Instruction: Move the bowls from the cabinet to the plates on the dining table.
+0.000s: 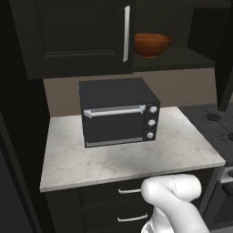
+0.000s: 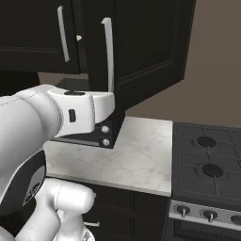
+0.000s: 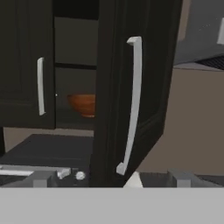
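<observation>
Dark cabinet (image 1: 82,36) doors hang above a small marble counter (image 1: 127,159), and the right-hand door (image 3: 135,87) stands swung out, so the shelf behind it shows. On that shelf sits the reddish-brown bowl (image 1: 152,44), upright, near the front edge and just right of the closed door's silver handle (image 1: 126,34); in the hand view the same bowl (image 3: 83,104) shows through the gap between the two doors.

It looks like a glossy, stiff, wood-like bowl: probably light, not very fragile, but slick on its curved side. I would judge the rim the better place to pinch, one finger inside and one outside, since the rounded wall could slide out of a side squeeze. The cream-white bowl I cannot make out in these pictures.

The gripper (image 3: 109,179) has its jaws spread wide with nothing between them; it hangs in front of the open door's long handle (image 3: 131,105), well short of the shelf.

Below the cabinet a black toaster oven (image 1: 118,111) sits on the counter and leaves little height under the shelf. Dark drawers (image 1: 123,205) run beneath, a black stove (image 2: 207,160) stands to the right, and a brown wall (image 2: 212,70) lies behind.
</observation>
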You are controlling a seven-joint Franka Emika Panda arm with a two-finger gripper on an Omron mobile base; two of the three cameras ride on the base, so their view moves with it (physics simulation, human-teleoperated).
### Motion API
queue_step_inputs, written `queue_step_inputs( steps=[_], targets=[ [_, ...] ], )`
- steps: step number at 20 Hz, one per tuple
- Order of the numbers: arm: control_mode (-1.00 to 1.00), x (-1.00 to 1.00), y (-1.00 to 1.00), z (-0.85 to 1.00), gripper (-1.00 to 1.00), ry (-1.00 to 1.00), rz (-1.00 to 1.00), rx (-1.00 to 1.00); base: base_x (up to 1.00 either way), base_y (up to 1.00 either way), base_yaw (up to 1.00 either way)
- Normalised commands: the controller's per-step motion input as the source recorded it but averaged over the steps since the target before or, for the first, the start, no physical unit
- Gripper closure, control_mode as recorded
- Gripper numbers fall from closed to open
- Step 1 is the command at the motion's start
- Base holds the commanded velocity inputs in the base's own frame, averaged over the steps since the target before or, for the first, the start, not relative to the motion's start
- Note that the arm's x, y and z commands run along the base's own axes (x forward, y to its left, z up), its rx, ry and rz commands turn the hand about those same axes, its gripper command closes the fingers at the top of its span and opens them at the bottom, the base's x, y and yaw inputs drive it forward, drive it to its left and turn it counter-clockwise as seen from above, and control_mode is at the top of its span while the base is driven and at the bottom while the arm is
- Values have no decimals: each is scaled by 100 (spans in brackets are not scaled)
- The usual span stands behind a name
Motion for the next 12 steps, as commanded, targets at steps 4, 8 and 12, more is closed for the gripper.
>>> queue_step_inputs(
  steps=[4, 8, 12],
  targets=[
    [-100, -16, 59, 0, -100, -6, -16, -2, 0, 0, 0],
    [-100, -3, 68, 0, -100, -8, -19, -3, 0, 0, 0],
    [-100, 11, 62, 0, -100, -5, -25, -4, 0, 0, 0]
  ],
)
